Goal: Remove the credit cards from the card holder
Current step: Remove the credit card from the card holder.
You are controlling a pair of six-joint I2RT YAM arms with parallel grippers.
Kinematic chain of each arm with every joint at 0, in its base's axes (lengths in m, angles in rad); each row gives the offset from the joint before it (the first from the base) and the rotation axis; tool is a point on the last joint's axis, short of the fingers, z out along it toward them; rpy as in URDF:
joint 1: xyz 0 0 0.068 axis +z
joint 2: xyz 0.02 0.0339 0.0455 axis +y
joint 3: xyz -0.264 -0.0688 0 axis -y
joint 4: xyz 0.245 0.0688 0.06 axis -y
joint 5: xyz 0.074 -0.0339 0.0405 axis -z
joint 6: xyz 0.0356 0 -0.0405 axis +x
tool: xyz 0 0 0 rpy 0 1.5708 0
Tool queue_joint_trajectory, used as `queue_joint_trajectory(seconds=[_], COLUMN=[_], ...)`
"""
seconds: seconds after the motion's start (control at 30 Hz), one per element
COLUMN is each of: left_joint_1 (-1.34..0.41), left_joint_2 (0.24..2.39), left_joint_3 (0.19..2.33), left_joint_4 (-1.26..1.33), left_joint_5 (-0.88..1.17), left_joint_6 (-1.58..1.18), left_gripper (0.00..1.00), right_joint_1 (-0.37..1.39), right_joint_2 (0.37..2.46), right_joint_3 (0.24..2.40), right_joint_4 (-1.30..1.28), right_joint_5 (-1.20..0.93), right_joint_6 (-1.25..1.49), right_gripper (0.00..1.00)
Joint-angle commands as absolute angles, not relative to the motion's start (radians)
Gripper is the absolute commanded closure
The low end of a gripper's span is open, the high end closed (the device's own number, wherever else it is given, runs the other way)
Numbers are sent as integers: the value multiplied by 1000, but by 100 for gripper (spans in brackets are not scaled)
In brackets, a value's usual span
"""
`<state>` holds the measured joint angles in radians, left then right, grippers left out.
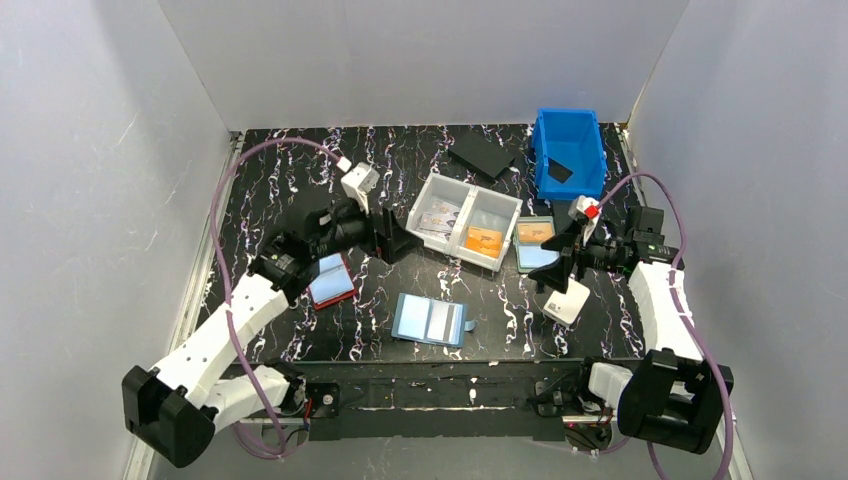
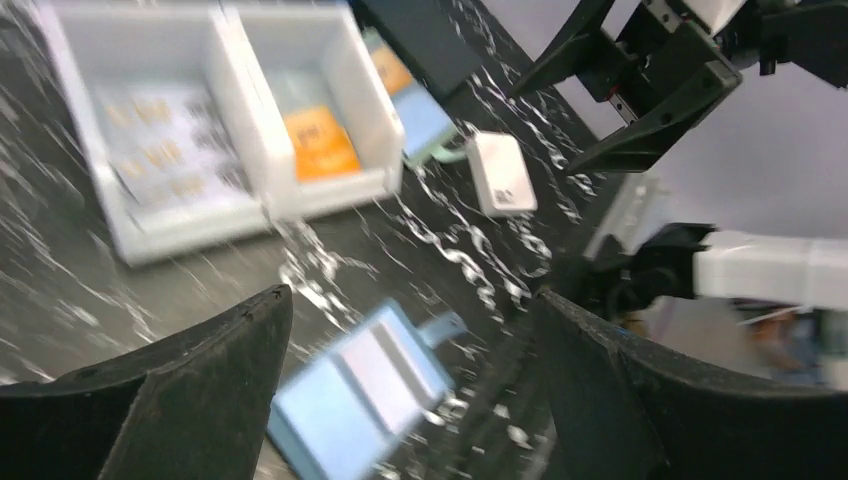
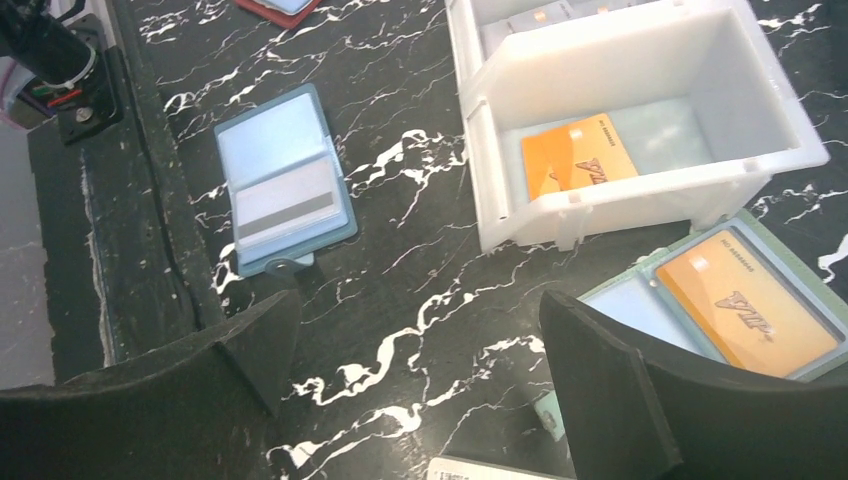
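Left end effector [image 2: 412, 298] is up by the white divided tray [image 3: 650, 195], its two fingers spread wide with nothing between them. The wrist view is smeared, but the gap is plain. Right end effector [image 3: 420, 300] hangs over the right side of the bench [image 1: 280, 180], fingers likewise well apart and gripping nothing.

And there's the card holder [image 1: 430, 320], lying open and flat near the front edge of the bench, between the two arms and well apart from both end effectors. Its small tab points right in the overhead view. One panel is bare blue; the other (the one by the tab) shows a pale striped card [image 3: 285, 205] in its pocket.

The credit cards [image 1: 438, 215] already out lie in the tray's left compartment, pale with printed pictures; how many, I can't tell. The right compartment has an orange card [image 3: 578, 160].

Just beside the tray's right end lies a teal holder [image 3: 625, 300] with a second orange card [image 3: 745, 300] in it. A red-edged holder [image 1: 330, 282] sits just beside the left arm. A small white box [image 1: 567, 300] rests near the right end effector, and a blue bin [image 1: 570, 150] stands in the far right corner.
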<state>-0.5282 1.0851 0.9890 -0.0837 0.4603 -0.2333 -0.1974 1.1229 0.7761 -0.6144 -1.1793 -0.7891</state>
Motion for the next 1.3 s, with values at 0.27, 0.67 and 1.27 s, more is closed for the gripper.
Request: queue_joint_trajectory(seconds=[0.27, 0.67, 1.27], left_joint_1=[-515, -516, -516], left_joint_2=[1095, 1035, 716], left_joint_3=[709, 640, 452], left_joint_4=[56, -63, -141], left_joint_5=[625, 388, 211], left_joint_6=[-772, -651, -667], left_gripper=[23, 18, 6], right_joint_1=[-204, -209, -216], right_joint_2=[1067, 978, 1143], right_joint_3=[772, 691, 943], right_joint_4=[-773, -608, -1106], right_joint_5=[-1109, -948, -836], right_joint_6=[-870, -728, -1071], right_gripper=[2, 2, 0])
